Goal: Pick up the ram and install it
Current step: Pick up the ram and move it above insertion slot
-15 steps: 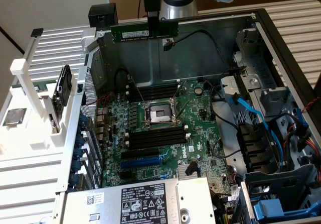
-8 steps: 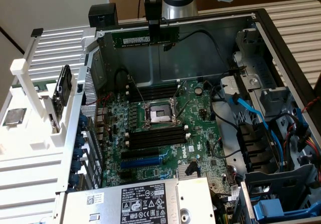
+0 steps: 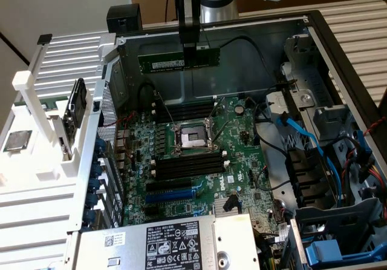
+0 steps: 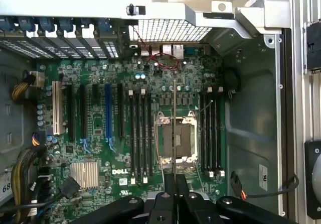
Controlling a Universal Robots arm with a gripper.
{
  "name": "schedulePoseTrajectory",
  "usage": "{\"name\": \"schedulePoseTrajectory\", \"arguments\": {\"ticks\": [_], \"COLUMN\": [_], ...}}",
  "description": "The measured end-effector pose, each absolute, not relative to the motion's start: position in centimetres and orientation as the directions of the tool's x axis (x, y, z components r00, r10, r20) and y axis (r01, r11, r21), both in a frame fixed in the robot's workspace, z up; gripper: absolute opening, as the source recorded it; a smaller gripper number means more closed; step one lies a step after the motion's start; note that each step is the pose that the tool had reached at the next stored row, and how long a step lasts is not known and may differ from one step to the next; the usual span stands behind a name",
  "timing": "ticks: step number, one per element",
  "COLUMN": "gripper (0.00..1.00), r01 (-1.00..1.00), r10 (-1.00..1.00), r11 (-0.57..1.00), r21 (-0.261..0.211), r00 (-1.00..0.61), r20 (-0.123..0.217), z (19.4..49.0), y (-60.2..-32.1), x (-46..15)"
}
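Observation:
The ram is a thin green stick with a white sticker, hanging level in the air inside the open computer case, over the back of the motherboard. My gripper reaches down from above and is shut on the ram's top edge, right of its middle. In the wrist view the ram shows edge-on as a thin line running out from my gripper over the processor socket. Black memory slots lie on one side of the socket, and more slots on the other.
A white rack stands at the exterior view's left with a silver chip on it. The power supply sits at the front of the case. Blue cables and drive cages fill the right. Case walls enclose the board.

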State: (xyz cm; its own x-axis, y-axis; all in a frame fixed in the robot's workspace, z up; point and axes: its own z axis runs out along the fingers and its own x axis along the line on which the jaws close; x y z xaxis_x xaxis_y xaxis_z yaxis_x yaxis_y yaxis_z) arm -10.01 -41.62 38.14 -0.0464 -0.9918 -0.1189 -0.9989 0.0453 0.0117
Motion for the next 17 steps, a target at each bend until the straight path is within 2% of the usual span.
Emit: {"name": "schedulePoseTrajectory", "arguments": {"ticks": [9, 13, 17], "gripper": [0.12, 0.12, 0.12], "r01": [-0.999, -0.999, -0.999], "r10": [-0.993, -0.995, -0.996], "r11": [0.045, 0.045, 0.045], "r21": [0.011, 0.009, 0.007], "r00": [-0.046, -0.046, -0.046], "r20": [-0.111, -0.086, -0.082], "z": [36.3, 35.7, 35.3], "y": [-40.4, -39.9, -39.9], "x": [-9.4, -9.3, -9.3]}}
